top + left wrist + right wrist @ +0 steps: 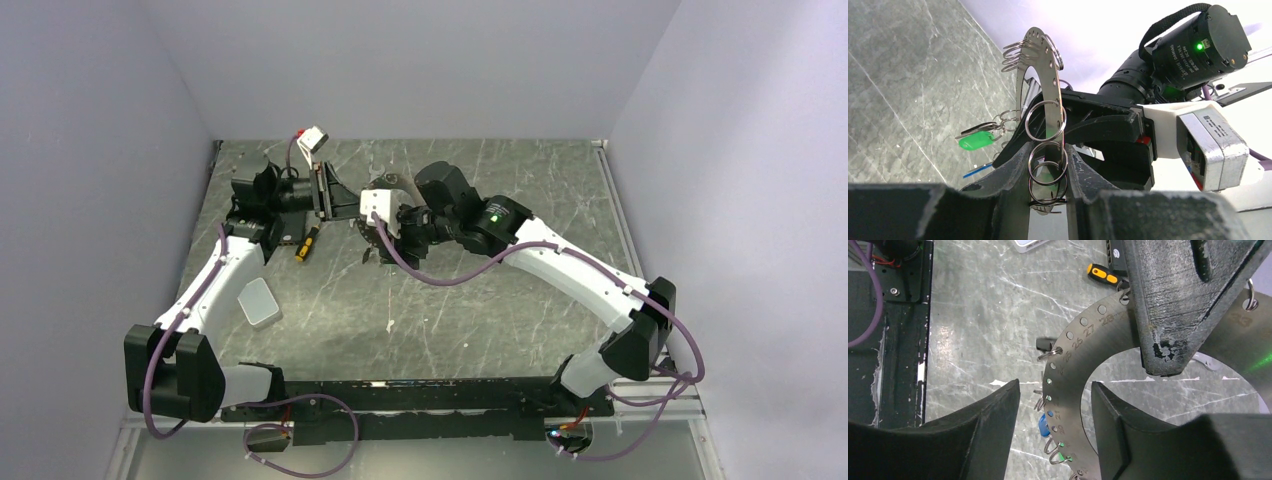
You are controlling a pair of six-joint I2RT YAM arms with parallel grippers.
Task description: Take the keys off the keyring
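The keyring [1040, 75] is a flat grey metal hoop with numbered holes and several small wire rings along its rim. My left gripper [1047, 170] is shut on its lower edge and holds it upright above the table. A green key [977, 140] and a blue key [979, 171] hang from rings on its left side. In the right wrist view my right gripper [1055, 410] is open and straddles the keyring [1088, 350], with a gap on each side. The blue key [1043, 424] and a green key [1062, 456] hang beside its left finger. From above, both grippers meet at the keyring [400, 182].
An orange-and-black screwdriver [306, 243] lies on the marble table beside the left arm. A pale grey block [259, 302] rests nearer the left arm's base. The left gripper's finger [1173, 305] crosses the upper right wrist view. Walls enclose three sides.
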